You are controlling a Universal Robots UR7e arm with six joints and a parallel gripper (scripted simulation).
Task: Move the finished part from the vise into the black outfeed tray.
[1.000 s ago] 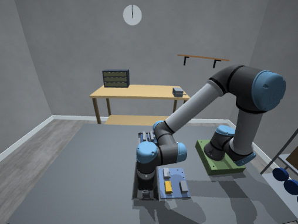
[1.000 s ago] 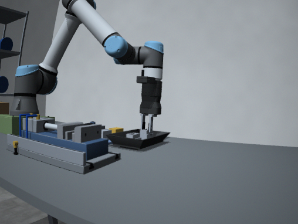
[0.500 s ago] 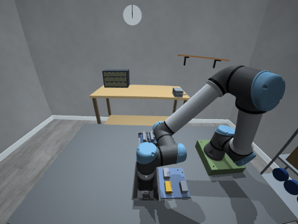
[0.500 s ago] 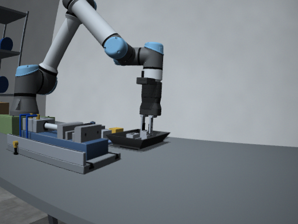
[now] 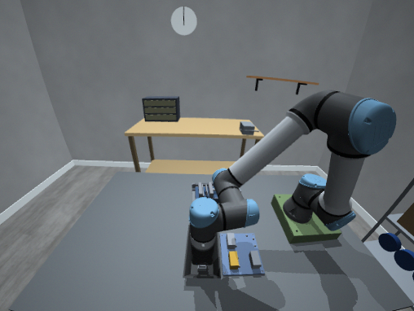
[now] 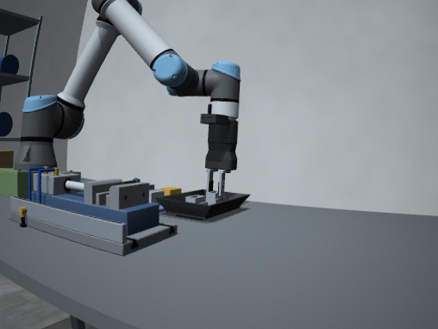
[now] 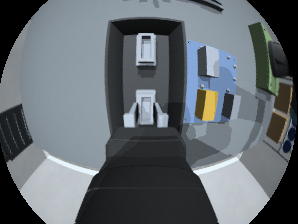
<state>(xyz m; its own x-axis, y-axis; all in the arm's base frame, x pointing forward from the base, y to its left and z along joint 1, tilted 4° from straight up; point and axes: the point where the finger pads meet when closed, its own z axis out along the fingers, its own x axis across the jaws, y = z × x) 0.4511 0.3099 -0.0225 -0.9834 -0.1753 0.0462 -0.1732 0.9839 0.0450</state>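
My gripper (image 6: pixel 215 189) (image 7: pixel 145 108) (image 5: pixel 202 266) is shut on the finished part (image 6: pixel 211 198) (image 7: pixel 144 103), a light grey block with a pocket on top. It holds the part upright, low inside the black outfeed tray (image 6: pixel 234 201) (image 7: pixel 115 63) (image 5: pixel 187 260), at or just above the tray floor. A second grey pocketed block (image 6: pixel 192 199) (image 7: pixel 145 50) lies in the same tray, a short way off toward the vise. The vise (image 6: pixel 116 194) (image 5: pixel 204 189) stands beyond the tray with its jaws apart.
A blue fixture plate (image 5: pixel 244 248) (image 7: pixel 222 76) lies right beside the tray and carries a yellow block (image 5: pixel 234 259) (image 7: pixel 206 104) and grey blocks. The arm's green base (image 5: pixel 301 234) is further right. A wooden table stands at the back wall.
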